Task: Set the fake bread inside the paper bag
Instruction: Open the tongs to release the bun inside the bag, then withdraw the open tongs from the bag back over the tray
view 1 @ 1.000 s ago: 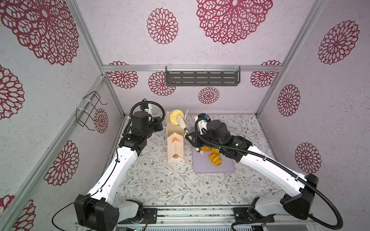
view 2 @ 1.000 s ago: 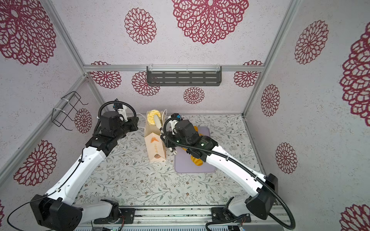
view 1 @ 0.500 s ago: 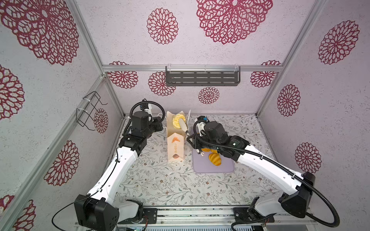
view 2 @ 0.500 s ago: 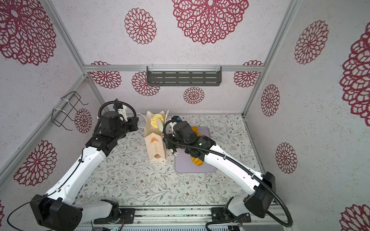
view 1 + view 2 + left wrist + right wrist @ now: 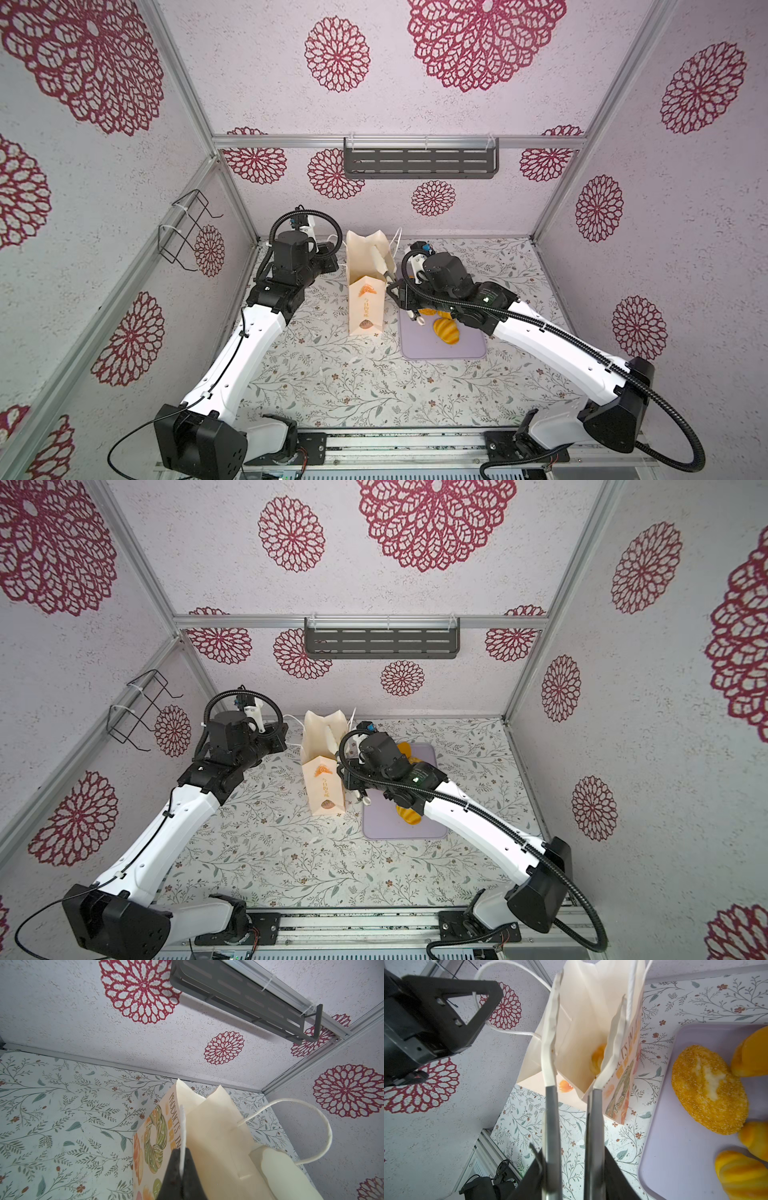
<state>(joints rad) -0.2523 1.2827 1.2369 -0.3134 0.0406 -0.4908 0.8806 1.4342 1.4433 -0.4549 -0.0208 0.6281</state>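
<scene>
One glossy orange bread (image 5: 597, 1057) — deep inside the cream paper bag (image 5: 579, 1012).

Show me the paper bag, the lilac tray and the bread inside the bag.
paper bag (image 5: 365, 307): in a top view, on its front panel.
lilac tray (image 5: 440, 351): in a top view, on its bare near part.
bread inside the bag (image 5: 596, 1057): right wrist view, on its visible yellow surface.

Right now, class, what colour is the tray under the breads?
Plain pale lilac; the tray shows best in the right wrist view.
</scene>
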